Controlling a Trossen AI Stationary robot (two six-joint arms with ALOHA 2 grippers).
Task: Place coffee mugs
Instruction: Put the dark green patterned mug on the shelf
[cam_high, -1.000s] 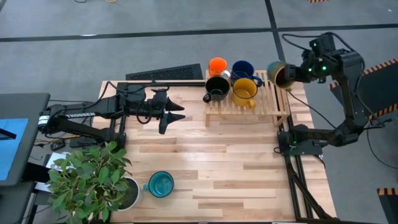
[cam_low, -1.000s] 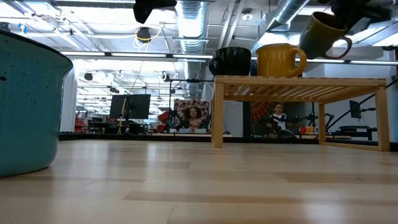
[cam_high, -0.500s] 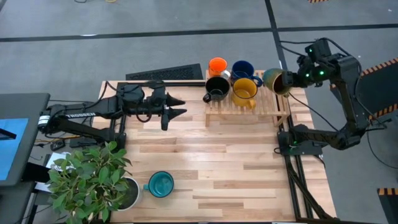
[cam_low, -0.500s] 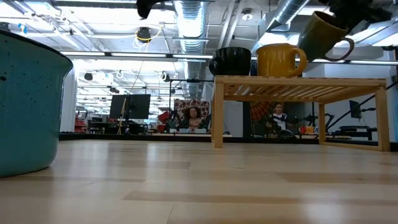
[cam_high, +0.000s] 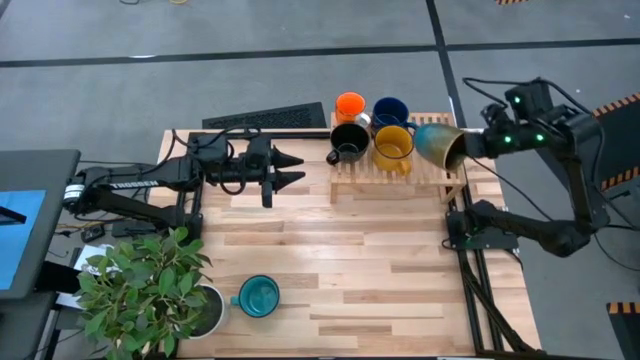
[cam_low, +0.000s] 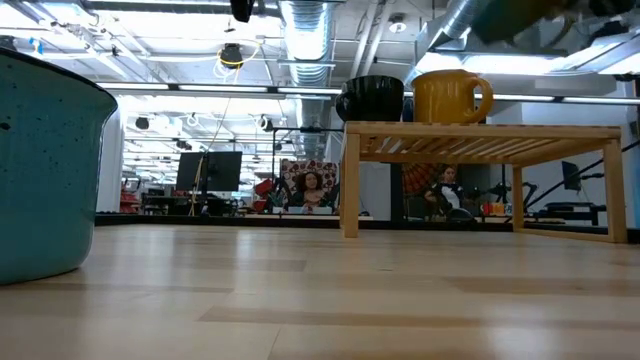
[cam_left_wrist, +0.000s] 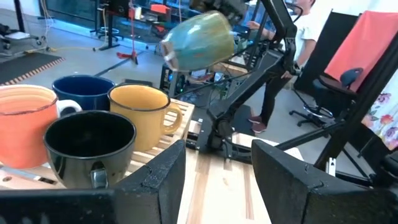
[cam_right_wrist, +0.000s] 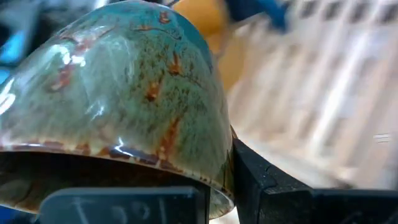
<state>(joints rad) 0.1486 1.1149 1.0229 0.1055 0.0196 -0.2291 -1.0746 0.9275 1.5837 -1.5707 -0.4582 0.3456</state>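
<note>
floor: grey concrete (cam_high: 300, 50) | ceiling: ducts (cam_low: 305, 25) | chair: black (cam_left_wrist: 317, 102)

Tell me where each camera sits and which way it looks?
High view: above the table, looking straight down; both arms show, right gripper holding the olive-brown mug.
Low view: at tabletop height, looking across at the rack.
Left wrist view: on the left arm, past its open fingers.
Right wrist view: on the right arm, filled by that mug.
Shared: the yellow mug appears in the high, low and left wrist views.
</note>
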